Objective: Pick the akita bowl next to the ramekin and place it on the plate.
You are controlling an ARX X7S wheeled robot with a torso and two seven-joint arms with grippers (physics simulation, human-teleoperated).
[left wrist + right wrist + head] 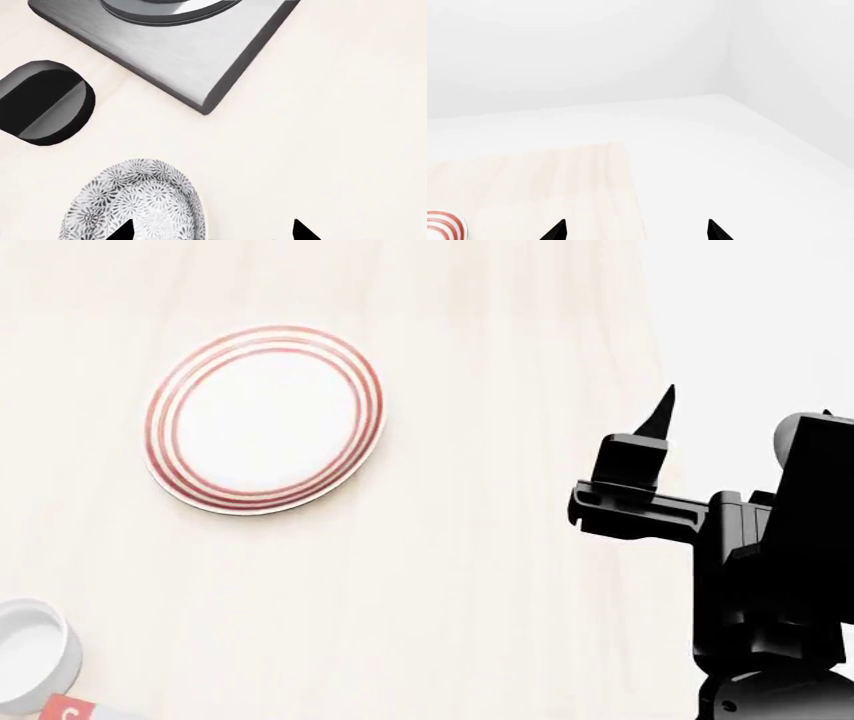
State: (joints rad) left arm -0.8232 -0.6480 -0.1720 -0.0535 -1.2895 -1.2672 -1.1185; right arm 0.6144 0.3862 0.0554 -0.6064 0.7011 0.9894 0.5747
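Pale matt wood-grain table, glazed red-ringed plate, brushed-metal slab

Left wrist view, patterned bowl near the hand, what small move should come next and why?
Probably lower the open left hand so that a fingertip goes inside the patterned bowl, which lies ungrasped just below. The plate is bare.

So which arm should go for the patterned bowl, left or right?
Left, probably. Its gripper is open, hanging right over the patterned bowl. The right gripper, also open, faces off the table's edge, only the plate in its view.
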